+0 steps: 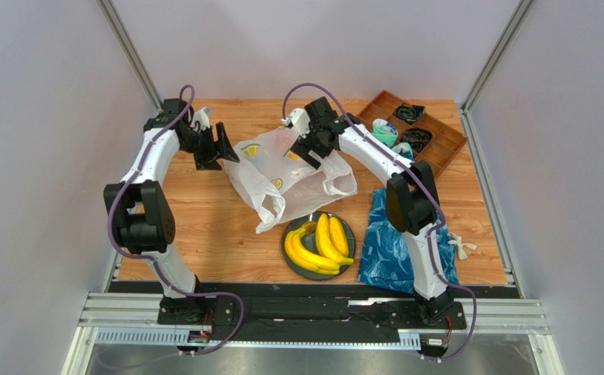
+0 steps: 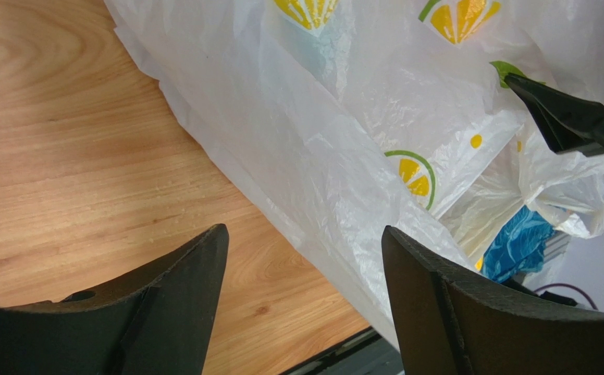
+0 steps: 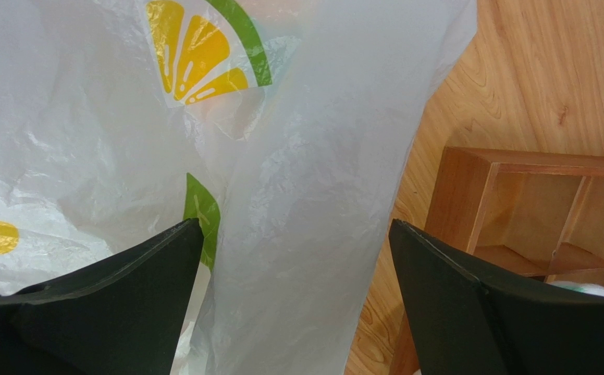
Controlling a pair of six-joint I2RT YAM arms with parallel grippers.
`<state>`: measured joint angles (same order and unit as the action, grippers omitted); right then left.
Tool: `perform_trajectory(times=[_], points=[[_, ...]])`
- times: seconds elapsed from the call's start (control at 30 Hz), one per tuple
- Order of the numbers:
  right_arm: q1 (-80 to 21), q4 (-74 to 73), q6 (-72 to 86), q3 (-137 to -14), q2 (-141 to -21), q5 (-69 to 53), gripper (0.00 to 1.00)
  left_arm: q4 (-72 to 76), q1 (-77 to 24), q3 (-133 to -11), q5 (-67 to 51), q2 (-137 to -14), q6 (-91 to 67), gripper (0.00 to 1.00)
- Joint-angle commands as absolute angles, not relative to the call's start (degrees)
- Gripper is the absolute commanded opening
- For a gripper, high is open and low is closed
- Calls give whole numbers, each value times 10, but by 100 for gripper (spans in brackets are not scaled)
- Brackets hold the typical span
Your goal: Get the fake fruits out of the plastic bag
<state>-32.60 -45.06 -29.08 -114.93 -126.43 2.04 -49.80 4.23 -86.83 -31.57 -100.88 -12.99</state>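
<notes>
The white plastic bag (image 1: 281, 180) with lemon-slice prints lies crumpled in the middle of the table. Yellow banana bunches (image 1: 319, 244) rest on a dark plate (image 1: 350, 230) in front of it; any other fake fruits are hidden. My left gripper (image 1: 225, 150) is open at the bag's left edge, and in the left wrist view the bag (image 2: 336, 156) passes by the right finger of the left gripper (image 2: 305, 234). My right gripper (image 1: 313, 147) hovers open over the bag's back right. A fold of the bag (image 3: 305, 195) lies between the spread jaws of the right gripper (image 3: 297, 226), unpinched.
A wooden compartment tray (image 1: 446, 141) with teal-and-white socks (image 1: 385, 133) and dark items stands at the back right, its corner (image 3: 469, 195) close to my right finger. A blue patterned cloth (image 1: 387, 246) lies under the right arm, and a small white item (image 1: 461, 248) lies beside it.
</notes>
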Motion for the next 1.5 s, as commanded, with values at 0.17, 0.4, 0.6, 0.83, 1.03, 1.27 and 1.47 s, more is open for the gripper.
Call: perform_trajectory(times=[0.17,0.4,0.6,0.83,1.03,1.27,1.47], points=[[-330,-463,-277,-1158,-1282,13,89,-447,-27,-888,-381,-1086,-194,47],[-322,-482,-305,-1258,-1340,-21,42,-460,-33,-1002,-364,-1130,-150,0],[-307,-454,-273,-1300,-1271,-39,0,-445,-33,-1125,-374,-1086,-113,0],[-299,-453,-243,-1167,-1149,-49,0,-460,-33,-1097,-388,-1029,-62,0],[-294,-442,-229,-1008,-1107,-55,0,-458,-33,-968,-385,-1002,-43,0],[-285,-424,-209,-1032,-1183,-48,3,-469,-61,-958,-369,-1044,-31,0],[-283,-455,-232,-1070,-1140,-47,58,-467,-72,-953,-360,-1029,-41,21]])
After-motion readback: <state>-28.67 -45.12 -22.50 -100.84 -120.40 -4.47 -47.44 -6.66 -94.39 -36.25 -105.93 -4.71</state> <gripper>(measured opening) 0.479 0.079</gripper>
